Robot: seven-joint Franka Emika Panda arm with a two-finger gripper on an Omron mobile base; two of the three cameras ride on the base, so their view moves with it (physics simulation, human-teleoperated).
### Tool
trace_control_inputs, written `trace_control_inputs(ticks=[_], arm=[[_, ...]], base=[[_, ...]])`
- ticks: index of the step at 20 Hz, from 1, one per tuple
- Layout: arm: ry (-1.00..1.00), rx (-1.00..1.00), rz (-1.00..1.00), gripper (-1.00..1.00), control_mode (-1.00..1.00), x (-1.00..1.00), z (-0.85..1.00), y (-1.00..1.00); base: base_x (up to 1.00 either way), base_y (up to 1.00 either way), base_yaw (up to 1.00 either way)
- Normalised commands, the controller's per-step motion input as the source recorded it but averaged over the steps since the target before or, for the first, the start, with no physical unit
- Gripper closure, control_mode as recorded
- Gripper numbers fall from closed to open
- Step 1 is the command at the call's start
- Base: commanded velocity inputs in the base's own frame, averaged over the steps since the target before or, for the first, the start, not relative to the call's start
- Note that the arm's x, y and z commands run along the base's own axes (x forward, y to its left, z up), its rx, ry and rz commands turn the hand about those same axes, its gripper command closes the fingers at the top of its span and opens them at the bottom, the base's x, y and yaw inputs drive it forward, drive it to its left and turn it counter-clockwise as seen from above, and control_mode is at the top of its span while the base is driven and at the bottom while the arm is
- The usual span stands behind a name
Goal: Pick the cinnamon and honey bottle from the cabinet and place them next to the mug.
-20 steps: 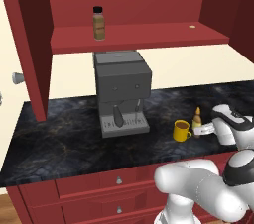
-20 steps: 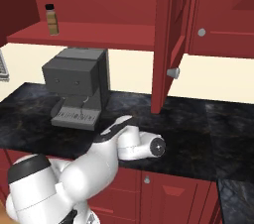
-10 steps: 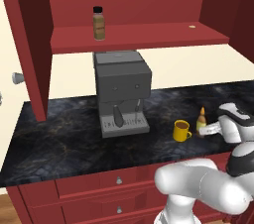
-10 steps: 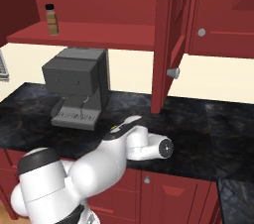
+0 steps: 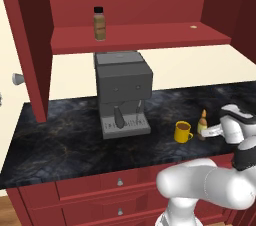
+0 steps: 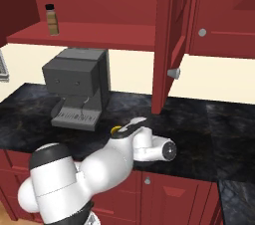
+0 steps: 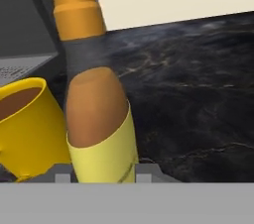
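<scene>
Leftmost, the cabinet [image 5: 45,45] is hanging with its door swung open, and the cinnamon [image 5: 100,23] is standing upright on the cabinet shelf, near that shelf's left end. Below it, a grey coffee machine [image 5: 122,92] is sitting on the dark marbled surface [image 5: 60,135]. Further right, the mug [image 5: 183,131] is resting on the same surface, handle pointing right. Just beside the mug, on its right, the honey bottle [image 5: 202,124] is standing upright on the surface with its pointed orange tip up. From the right, the gripper [image 5: 212,131] is reaching in level with the bottle's lower body; in the hand view the honey bottle [image 7: 96,114] is sitting between the two finger tips, which are standing narrow about it, with the mug [image 7: 27,129] close at its left
</scene>
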Motion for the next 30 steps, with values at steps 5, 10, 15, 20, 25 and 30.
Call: trace_control_inputs(ticks=[5,10,15,20,25,30], arm=[[-0.02,0.0,0.0,1.0,-1.0,0.27,-0.04,0.0],[-0.01,0.0,0.0,1.0,-1.0,0.04,-0.01,0.0],[-0.01,-0.04,0.0,1.0,-1.0,0.0,0.0,0.02],[0.0,-0.08,0.0,1.0,-1.0,0.0,0.0,0.18],[0.0,-0.1,0.0,1.0,-1.0,0.0,-0.03,0.22],[0.0,-0.08,0.0,1.0,-1.0,0.0,-0.12,0.11]], base=[[0.0,0.0,0.0],[0.0,0.0,0.0],[0.0,0.0,0.0],[0.0,0.0,0.0],[0.0,0.0,0.0],[0.0,0.0,0.0]])
